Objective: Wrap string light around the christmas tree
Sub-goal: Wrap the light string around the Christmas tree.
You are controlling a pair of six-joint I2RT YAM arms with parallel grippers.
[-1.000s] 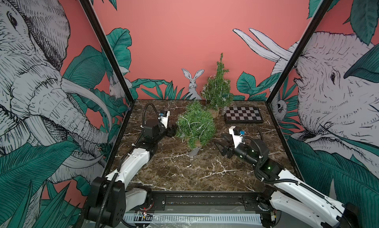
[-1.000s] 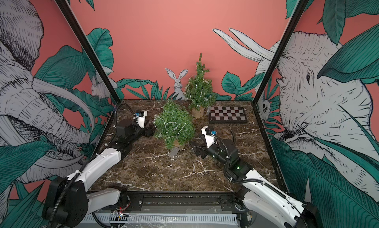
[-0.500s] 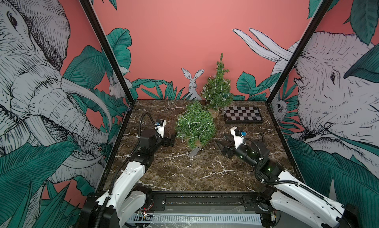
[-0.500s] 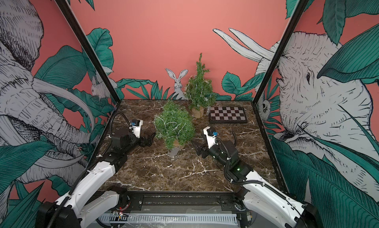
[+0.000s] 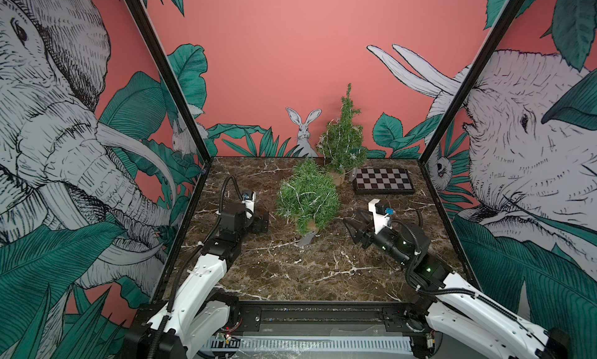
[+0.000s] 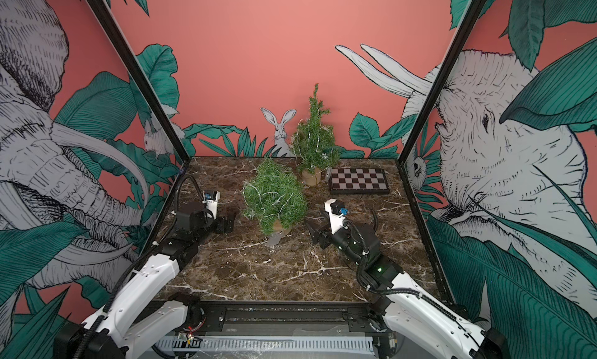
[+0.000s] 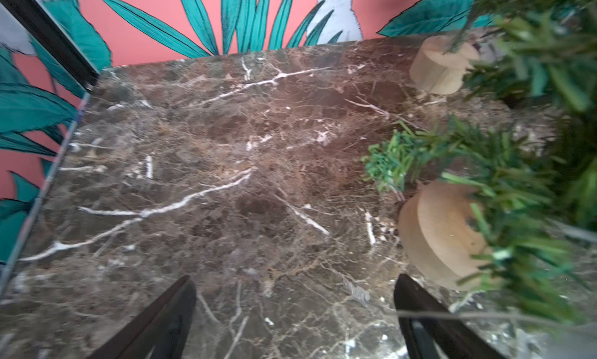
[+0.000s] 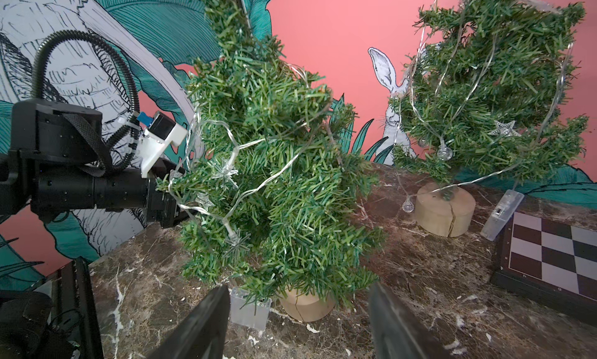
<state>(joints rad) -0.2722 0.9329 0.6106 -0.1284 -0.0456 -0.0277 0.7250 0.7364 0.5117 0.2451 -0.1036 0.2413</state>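
Observation:
The near christmas tree [image 5: 307,199] [image 6: 274,195] stands mid-table on a wooden disc [image 8: 307,304]. A clear string light [image 8: 245,192] with star bulbs loops around it, and its clear battery box [image 5: 305,239] [image 8: 250,309] lies at the foot. My left gripper [image 5: 261,223] [image 7: 294,296] is open and empty, low over the marble just left of the tree; a thin strand of wire [image 7: 458,314] crosses in front of one finger. My right gripper [image 5: 353,226] [image 8: 298,289] is open and empty, right of the tree and pointing at its base.
A second small tree [image 5: 342,140] [image 8: 491,98], also strung with lights, stands at the back with its battery box [image 8: 500,215] beside it. A chessboard [image 5: 382,179] [image 6: 358,179] lies back right. Printed walls close three sides of the marble table [image 5: 290,276].
My left arm has drawn back and down from the tree's left side toward the front, and its jaws have widened. The right arm has barely moved.

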